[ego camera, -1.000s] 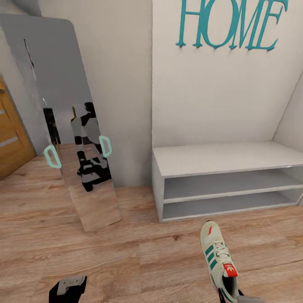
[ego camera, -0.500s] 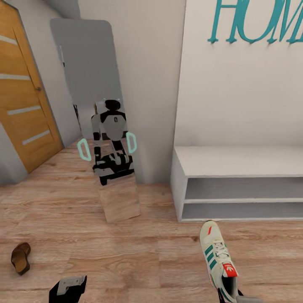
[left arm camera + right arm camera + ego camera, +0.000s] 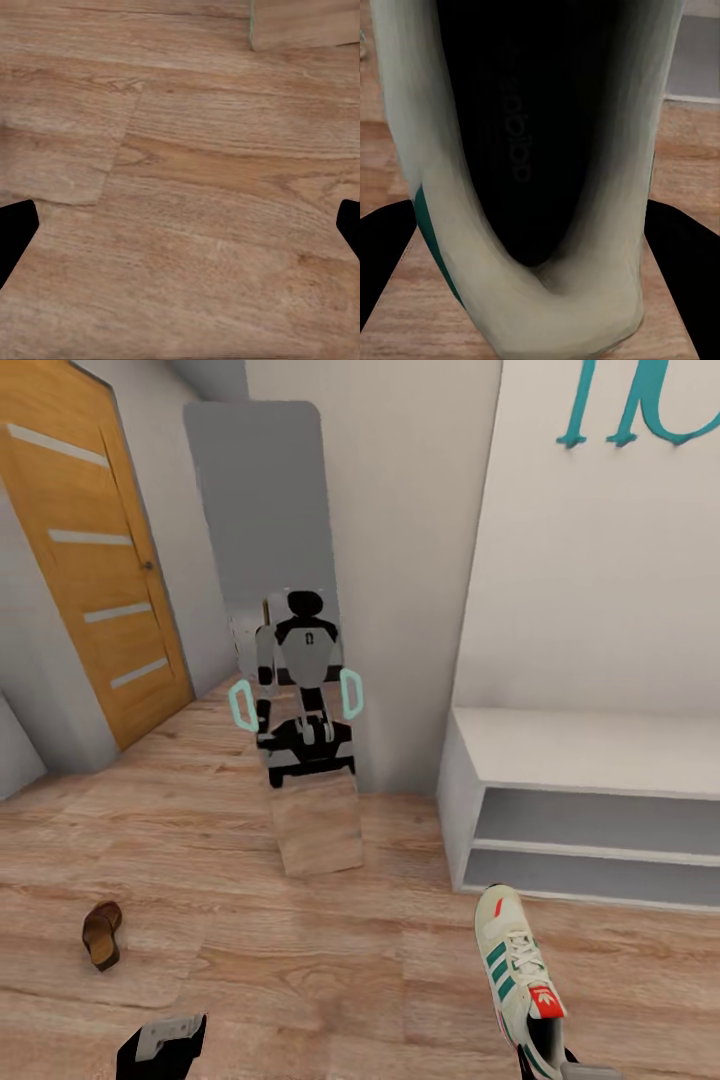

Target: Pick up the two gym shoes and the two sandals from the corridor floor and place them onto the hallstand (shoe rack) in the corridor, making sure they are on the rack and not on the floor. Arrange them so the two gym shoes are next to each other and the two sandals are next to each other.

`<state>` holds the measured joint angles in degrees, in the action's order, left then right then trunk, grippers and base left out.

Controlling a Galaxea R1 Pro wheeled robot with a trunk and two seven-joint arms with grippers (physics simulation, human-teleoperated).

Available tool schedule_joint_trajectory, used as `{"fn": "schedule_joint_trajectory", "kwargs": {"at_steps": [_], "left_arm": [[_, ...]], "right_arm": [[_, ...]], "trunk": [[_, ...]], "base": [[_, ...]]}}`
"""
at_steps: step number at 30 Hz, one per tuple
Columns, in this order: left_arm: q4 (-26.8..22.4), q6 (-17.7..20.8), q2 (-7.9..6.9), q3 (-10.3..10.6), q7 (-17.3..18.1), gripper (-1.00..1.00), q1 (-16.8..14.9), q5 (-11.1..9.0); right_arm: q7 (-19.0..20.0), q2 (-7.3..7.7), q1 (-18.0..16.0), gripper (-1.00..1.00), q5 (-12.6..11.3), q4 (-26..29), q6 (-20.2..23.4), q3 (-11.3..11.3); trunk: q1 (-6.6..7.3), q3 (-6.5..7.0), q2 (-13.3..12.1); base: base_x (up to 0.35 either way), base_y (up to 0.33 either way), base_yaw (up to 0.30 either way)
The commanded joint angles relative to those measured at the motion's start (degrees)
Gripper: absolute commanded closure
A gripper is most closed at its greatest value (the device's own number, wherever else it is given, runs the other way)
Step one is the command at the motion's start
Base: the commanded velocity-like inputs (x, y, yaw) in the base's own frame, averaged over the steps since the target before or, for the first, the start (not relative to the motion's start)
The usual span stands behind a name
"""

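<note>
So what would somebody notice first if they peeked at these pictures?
Probably the white sneaker with green stripes, held up by the right gripper in front of the light grey shoe rack. Next, the tall mirror leaning on the wall reflects the robot, and a small brown sandal lies on the wood floor.

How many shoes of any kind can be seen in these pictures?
2. One gym shoe is held in the right gripper, in front of the rack. One sandal lies on the floor at the left. The other shoes may be out of view.

Home hallway: wooden door (image 3: 95, 550), leaning mirror (image 3: 290, 640), grey shoe rack (image 3: 580, 800), plank floor (image 3: 300, 960).
</note>
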<state>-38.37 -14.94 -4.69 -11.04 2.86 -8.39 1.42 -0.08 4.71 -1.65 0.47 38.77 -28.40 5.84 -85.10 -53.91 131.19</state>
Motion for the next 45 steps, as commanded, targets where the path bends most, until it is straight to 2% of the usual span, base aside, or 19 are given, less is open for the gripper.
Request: {"fn": "schedule_joint_trajectory", "kwargs": {"at_steps": [1, 10, 34, 45], "left_arm": [[0.1, -0.2, 0.03, -0.2, 0.3, -1.0, 0.0, 0.2], [0.1, -0.1, 0.03, -0.2, 0.3, -1.0, 0.0, 0.1], [0.0, -0.1, 0.03, -0.2, 0.3, -1.0, 0.0, 0.1], [0.0, -0.1, 0.03, -0.2, 0.3, -1.0, 0.0, 0.1]], "right_arm": [[0.0, 0.02, 0.0, 1.0, 0.1, 0.0, -0.2, 0.1], [0.0, 0.01, 0.0, 1.0, 0.1, 0.0, -0.2, 0.1], [0.2, 0.01, 0.0, 1.0, 0.1, 0.0, -0.2, 0.1], [0.2, 0.04, 0.0, 1.0, 0.1, 0.0, -0.2, 0.1]], "trunk": [[0.01, -0.11, 0.0], [0.01, -0.61, 0.0], [0.01, -1.96, 0.0], [0.01, -2.58, 0.0]], "base": [[0.0, 0.0, 0.237], [0.0, 0.053, 0.237], [0.0, 0.29, 0.236], [0.0, 0.034, 0.235]]}}
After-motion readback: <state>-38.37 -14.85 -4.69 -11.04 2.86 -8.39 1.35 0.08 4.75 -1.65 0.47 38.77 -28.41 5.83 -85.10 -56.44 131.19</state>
